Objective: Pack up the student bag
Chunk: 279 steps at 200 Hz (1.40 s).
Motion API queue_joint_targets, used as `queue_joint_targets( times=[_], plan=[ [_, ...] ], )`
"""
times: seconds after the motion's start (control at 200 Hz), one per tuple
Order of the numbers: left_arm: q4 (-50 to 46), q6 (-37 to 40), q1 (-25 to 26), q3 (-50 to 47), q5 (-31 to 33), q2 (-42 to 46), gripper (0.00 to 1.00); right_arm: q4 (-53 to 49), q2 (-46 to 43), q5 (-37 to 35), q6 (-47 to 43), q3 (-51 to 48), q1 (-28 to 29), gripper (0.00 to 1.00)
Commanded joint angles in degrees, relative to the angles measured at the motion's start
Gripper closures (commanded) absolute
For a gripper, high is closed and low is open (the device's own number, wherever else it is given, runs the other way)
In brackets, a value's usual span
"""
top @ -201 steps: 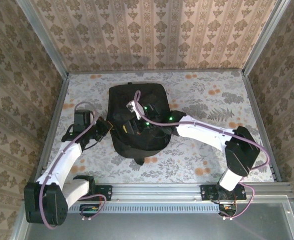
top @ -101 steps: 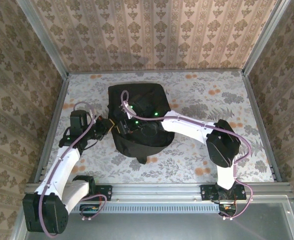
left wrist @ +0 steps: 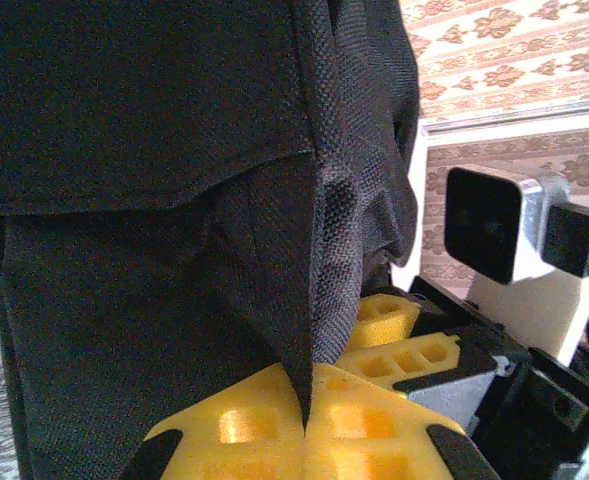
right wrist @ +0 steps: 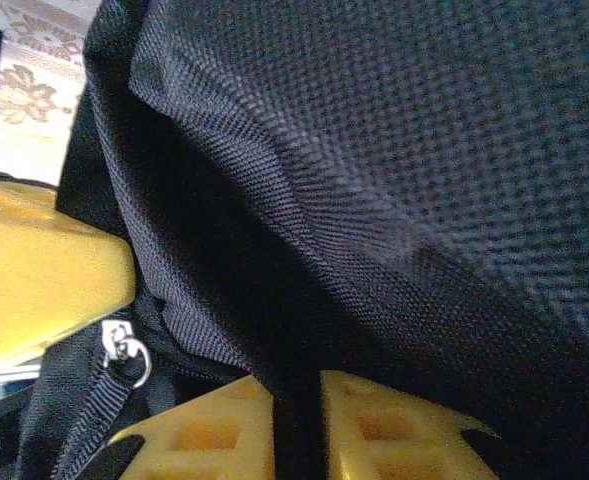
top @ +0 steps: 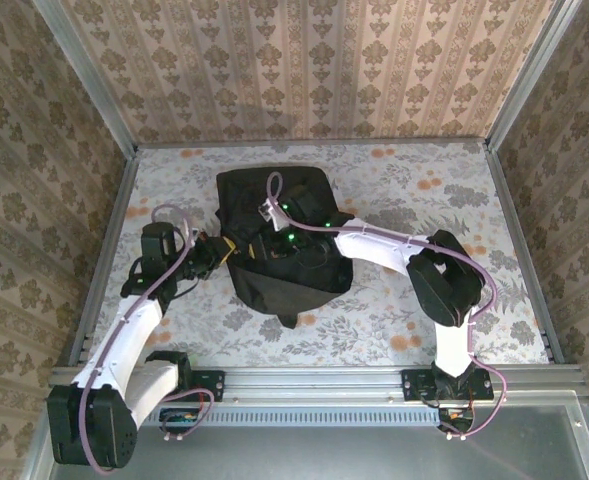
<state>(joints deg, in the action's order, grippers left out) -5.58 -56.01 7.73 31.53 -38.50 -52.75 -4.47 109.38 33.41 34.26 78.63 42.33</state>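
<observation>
Currently the left gripper (left wrist: 306, 400) and right gripper (right wrist: 296, 395) are each pinching student bag (top: 284, 285) fabric between closed fingers, so packing is looking unfinished

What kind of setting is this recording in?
Likely a staged robot data-collection booth, not a real room: damask-papered panels in aluminium framing, two arms bolted to a floral table's edge, a black backpack as prop.

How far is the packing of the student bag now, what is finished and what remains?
Done: the student bag lies on the table. In hand: the left gripper pinches a fold of its fabric; the right gripper grips fabric beside a zip pull. Left: probably working the zip; whether the bag is filled or the zip is closed cannot be told.
</observation>
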Motion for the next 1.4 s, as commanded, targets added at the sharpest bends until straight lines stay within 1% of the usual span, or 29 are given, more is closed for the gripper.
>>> queue_joint_targets(
  times=[0.0,0.05,0.135,0.205,0.33,0.405,0.535,0.68,0.86,0.93,1.055,1.285,1.345,1.39],
  plan=[
    [15.9,-1.9,-0.7,0.9,-5.7,3.4,1.00,-1.5,0.7,-0.5,1.1,-0.4,-1.7,0.81],
    [16.2,-2.0,-0.7,0.6,-5.6,3.6,1.00,-2.7,-0.9,-1.8,0.2,-0.5,-1.8,0.79],
    [15.2,-1.3,-0.7,0.5,-4.9,3.5,1.00,-2.6,-5.6,-3.7,-0.1,-2.0,-1.8,0.74],
    [14.8,-0.7,-0.7,0.3,-4.6,3.3,1.00,-4.1,-9.0,-4.6,0.1,-2.3,-1.7,0.73],
    [14.9,-0.7,-0.7,-0.1,-4.2,2.9,1.00,-5.9,-12.3,-5.4,4.5,-1.7,-1.5,0.72],
    [15.4,-1.0,-0.7,-0.2,-4.3,3.0,1.00,-8.9,-12.4,-4.8,4.9,-0.1,-0.8,0.72],
    [16.7,-1.7,-0.6,-0.8,-4.7,3.3,1.00,-9.8,-10.6,-1.9,5.4,2.0,1.9,0.68],
    [18.5,-3.0,-0.6,-1.9,-4.8,3.8,1.00,-10.1,-7.7,-2.8,5.5,4.4,4.1,0.62],
    [18.4,-3.4,-0.5,-2.2,-4.7,4.8,1.00,-11.7,-4.0,-4.4,4.1,7.4,5.4,0.56],
    [18.1,-3.5,-0.6,-2.2,-4.5,5.0,1.00,-13.1,-2.9,-5.0,3.1,8.2,5.7,0.56],
    [18.2,-4.0,-0.5,-2.1,-4.3,5.1,1.00,-14.1,-2.1,-5.8,1.7,8.0,6.4,0.60],
    [19.1,-4.8,-0.5,-2.0,-4.2,5.1,1.00,-16.9,-0.2,-7.8,-1.2,8.7,8.0,0.60],
    [19.2,-4.9,-0.5,-2.0,-4.2,5.2,1.00,-17.5,0.7,-7.8,-1.7,9.7,8.6,0.64],
    [19.2,-4.8,-0.5,-2.0,-4.2,5.2,1.00,-17.4,1.0,-7.4,-2.0,10.3,8.9,0.70]
  ],
)
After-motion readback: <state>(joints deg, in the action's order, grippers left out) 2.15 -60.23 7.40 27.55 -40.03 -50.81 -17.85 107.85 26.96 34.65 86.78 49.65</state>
